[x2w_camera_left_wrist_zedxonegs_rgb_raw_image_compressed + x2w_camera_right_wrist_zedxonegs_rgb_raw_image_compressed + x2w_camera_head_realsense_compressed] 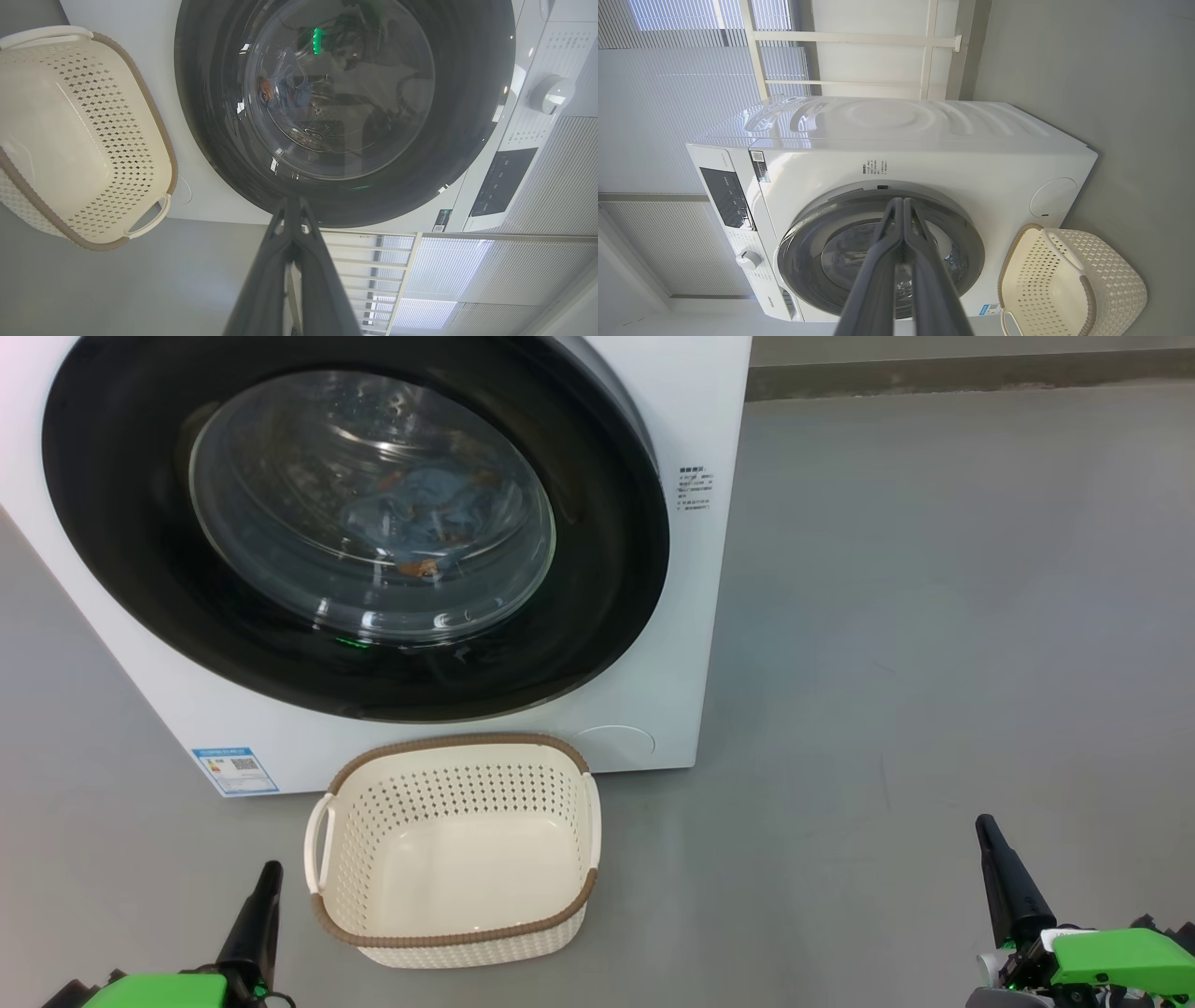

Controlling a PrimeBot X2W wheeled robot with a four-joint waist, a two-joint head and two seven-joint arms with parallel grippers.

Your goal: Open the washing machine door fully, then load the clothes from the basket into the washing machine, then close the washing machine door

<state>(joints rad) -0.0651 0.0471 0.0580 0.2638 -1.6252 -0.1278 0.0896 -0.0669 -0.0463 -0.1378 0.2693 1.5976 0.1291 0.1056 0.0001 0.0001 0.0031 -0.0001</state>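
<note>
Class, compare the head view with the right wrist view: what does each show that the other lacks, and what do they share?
From the head view: blue and orange clothes behind the door glass, and the left gripper, shut. From the right wrist view: the machine's top, control panel, dial and window blinds. In both: the washing machine, the washing machine door closed, the empty basket, and the right gripper, shut.
</note>
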